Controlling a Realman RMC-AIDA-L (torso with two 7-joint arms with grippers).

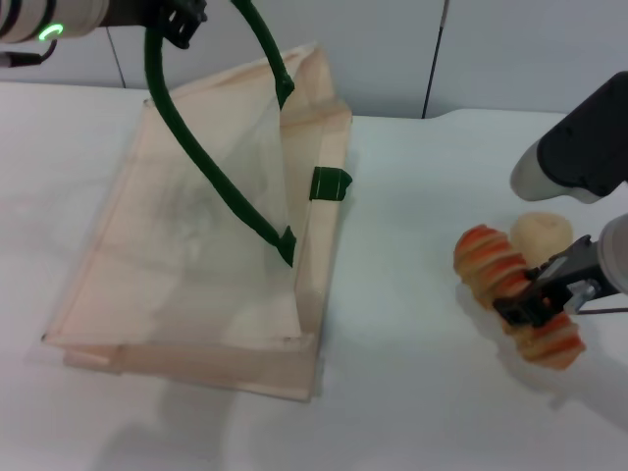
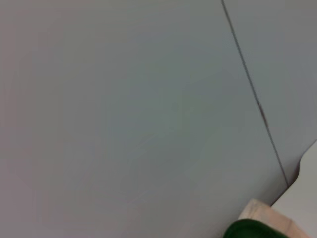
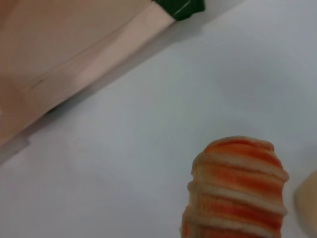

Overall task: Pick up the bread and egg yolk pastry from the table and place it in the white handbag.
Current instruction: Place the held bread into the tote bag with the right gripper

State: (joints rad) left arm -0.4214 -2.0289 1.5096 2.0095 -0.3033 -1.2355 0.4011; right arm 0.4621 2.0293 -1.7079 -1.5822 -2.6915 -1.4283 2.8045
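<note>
The right gripper [image 1: 543,294] is closing around the middle of the bread [image 1: 510,290], which lies on the white table [image 1: 392,412] at the right, the egg yolk pastry [image 1: 542,234] touching its far side, while the left gripper [image 1: 184,22], at the far left, is shut on the green handle [image 1: 196,147] and holds the white handbag [image 1: 177,255] open. The bread is not yet gripped; once it is, next comes a lift and a carry left to the bag's mouth. Bare tabletop lies between loaf and bag, but the raised handle and bag rim will need clearing.
</note>
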